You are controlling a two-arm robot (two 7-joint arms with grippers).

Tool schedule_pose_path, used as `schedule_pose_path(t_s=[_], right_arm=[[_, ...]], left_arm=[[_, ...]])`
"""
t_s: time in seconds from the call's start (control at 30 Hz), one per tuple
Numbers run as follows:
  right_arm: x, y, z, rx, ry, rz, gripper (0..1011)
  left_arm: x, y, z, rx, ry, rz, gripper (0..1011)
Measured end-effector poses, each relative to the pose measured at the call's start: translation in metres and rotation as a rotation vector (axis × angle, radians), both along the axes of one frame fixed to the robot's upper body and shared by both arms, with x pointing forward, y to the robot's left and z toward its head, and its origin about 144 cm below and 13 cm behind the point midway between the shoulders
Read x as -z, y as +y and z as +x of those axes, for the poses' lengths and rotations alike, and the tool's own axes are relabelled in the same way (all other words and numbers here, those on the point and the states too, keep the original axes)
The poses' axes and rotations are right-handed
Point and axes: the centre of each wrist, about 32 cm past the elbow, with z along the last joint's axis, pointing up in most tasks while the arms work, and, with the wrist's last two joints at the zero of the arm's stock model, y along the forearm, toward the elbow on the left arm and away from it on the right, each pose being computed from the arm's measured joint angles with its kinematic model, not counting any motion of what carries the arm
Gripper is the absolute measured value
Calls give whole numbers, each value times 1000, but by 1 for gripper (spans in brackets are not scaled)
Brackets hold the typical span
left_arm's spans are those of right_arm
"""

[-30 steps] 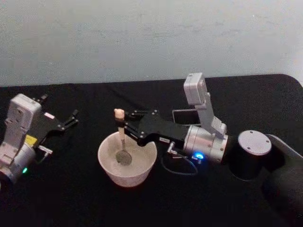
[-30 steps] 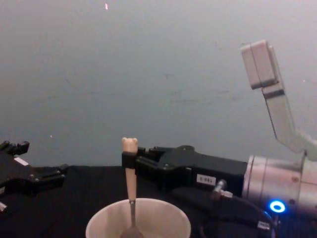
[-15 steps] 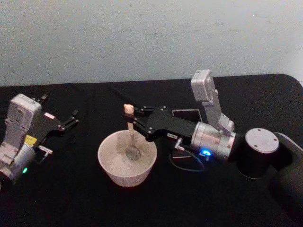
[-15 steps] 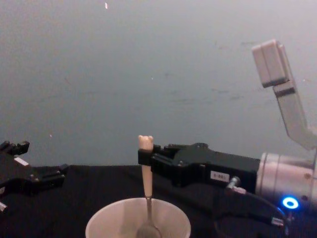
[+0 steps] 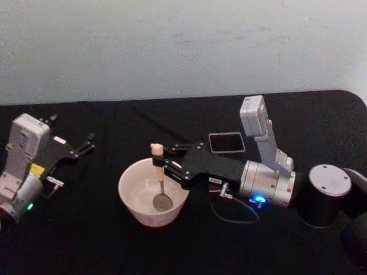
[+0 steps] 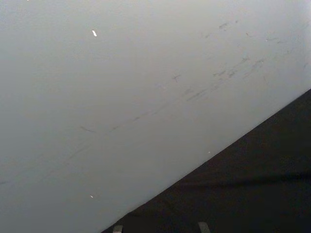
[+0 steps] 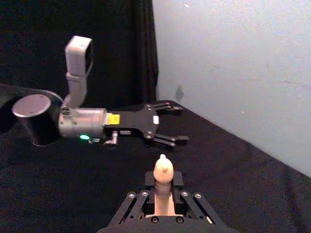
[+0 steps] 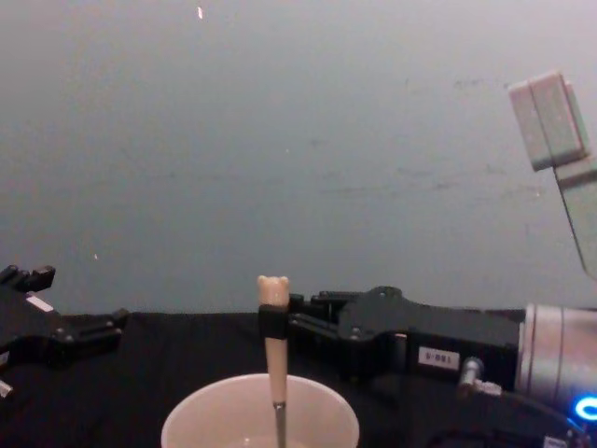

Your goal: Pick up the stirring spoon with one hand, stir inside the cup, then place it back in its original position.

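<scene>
While stirring | right hand (image 5: 162,162) clamped on stirring spoon (image 5: 162,200) handle, held upright to reach cup (image 5: 131,197) floor | left hand (image 5: 85,144) open, parked aside above tabletop (image 5: 86,235)

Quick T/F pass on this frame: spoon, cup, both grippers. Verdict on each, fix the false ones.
1. The right gripper is shut on the stirring spoon just below its bear head. True.
2. The spoon's metal bowl rests on the table beside the cup. False: it is down inside the cup.
3. The left gripper is open, off to the left, apart from the cup. True.
4. The spoon lies flat across the cup's rim. False: it stands nearly upright.
</scene>
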Motion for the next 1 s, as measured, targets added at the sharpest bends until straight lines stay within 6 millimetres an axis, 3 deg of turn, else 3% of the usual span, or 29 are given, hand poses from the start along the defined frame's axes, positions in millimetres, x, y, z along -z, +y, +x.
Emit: schedule_pose_path(t_s=[0.43,1.0], right_arm=[[0,18,5,-19,-2,43,205],[-3,16,8,27,-8,61,205]], left_arm=[[0,0,0,0,0,0,1001],[0,0,0,0,0,0,1001]])
